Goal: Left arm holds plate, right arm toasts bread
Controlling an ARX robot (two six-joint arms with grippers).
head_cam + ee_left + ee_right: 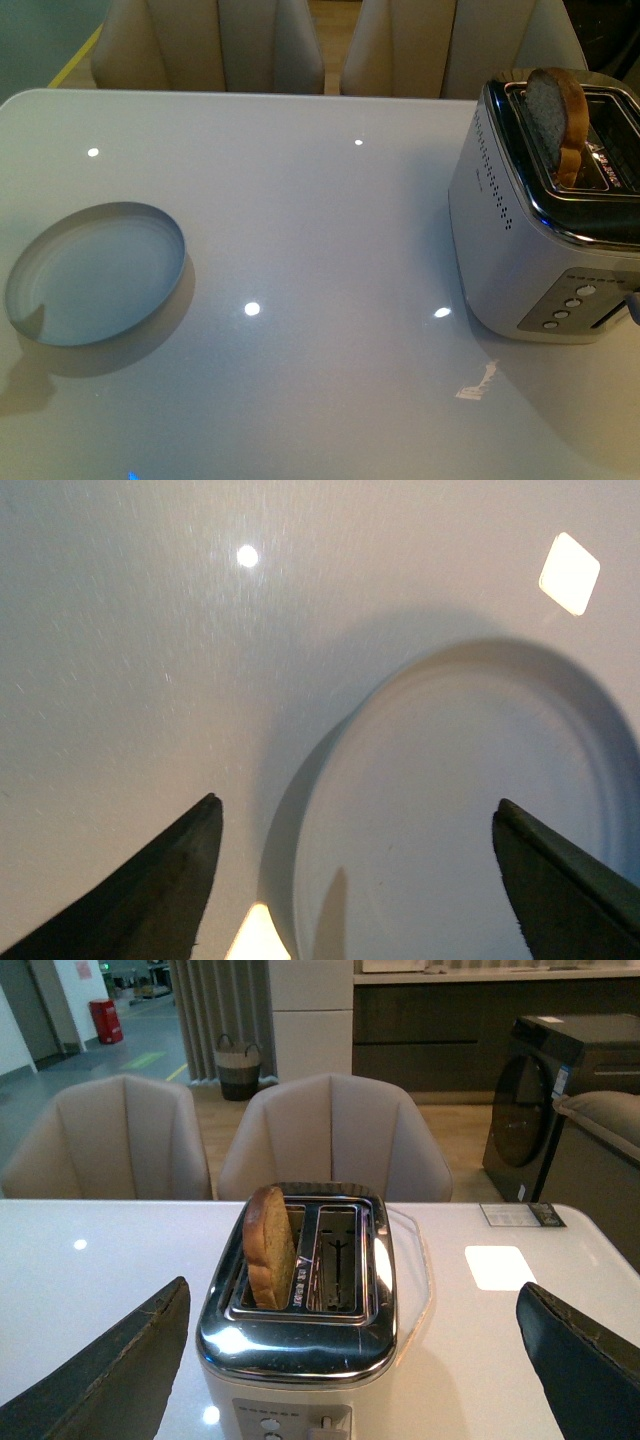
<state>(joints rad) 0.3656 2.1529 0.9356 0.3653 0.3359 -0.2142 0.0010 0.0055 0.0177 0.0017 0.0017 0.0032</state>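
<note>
On the far right of the white table (pixel 330 250), the toaster (pixel 540 220) has the bread (pixel 556 115) standing tall in one slot, most of the slice above the chrome. The plate (pixel 95 272) lies flat on the table well apart from it, over on my left side.

My left gripper (pixel 355 880) hovers above the plate with its jaws spread wide, touching nothing. My right gripper (pixel 355 1360) faces the toaster's control end, jaws also wide apart and empty.

Risks, as I judge them: the plate's rim is low and the tabletop glossy, so a shallow bite from my left fingers (pixel 150 900) could skid the plate away instead of lifting it. The slice stands loose in its slot, and a pinch by my right jaws could tear the crumb or tip it against the chrome edge. Reaching before the plate is up would leave the bread nowhere to land.

Only the front view shows how far plate and toaster sit apart, and neither arm appears in it. The right wrist view shows that the second slot is empty, and the chairs (pixel 330 1135) behind. Only the left wrist view shows my jaws straddling the plate's edge.
</note>
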